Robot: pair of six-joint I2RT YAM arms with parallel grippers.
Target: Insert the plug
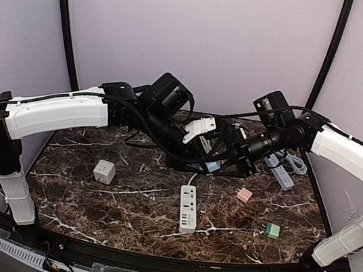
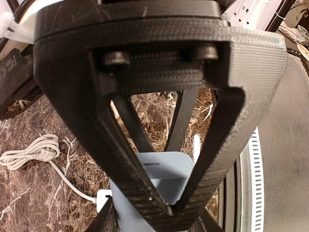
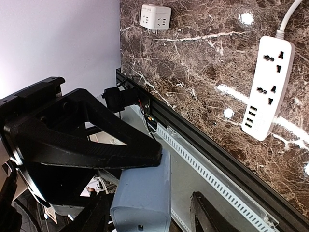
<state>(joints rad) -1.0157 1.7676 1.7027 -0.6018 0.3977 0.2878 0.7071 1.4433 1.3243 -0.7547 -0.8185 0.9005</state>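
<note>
"Plug [image 1: 212,167] first: where is it from overhead?"

"Middle of the frame, a pale blue block above the bench [image 1: 121,216], at the spot where the left arm [image 1: 55,114] and the right arm [image 1: 353,155] meet. Just below it in the frame lies the white power strip [image 1: 188,207], with its cord running up toward the arms. A white cube socket [image 1: 104,171] sits at centre left. A pink block [image 1: 244,195] and a green block [image 1: 272,229] lie at centre right, and a grey power strip [image 1: 280,171] is further up on the right."

"And the left wrist view?"

"The left gripper [image 2: 166,195] is clamped on the plug. Both black fingers converge on the blue body at lower centre. A coiled white cord [image 2: 34,150] lies on the marble at the left of the frame."

"The right wrist view?"

"The plug stands at lower centre, pinched from above by the left gripper's fingers. The right gripper [image 3: 152,215] is parted, with one finger on each side of the plug. The finger on the right side of the frame is clearly apart from the plug. Whether the other one touches it, I cannot tell. The power strip is at upper right and the cube socket at the top edge."
</note>
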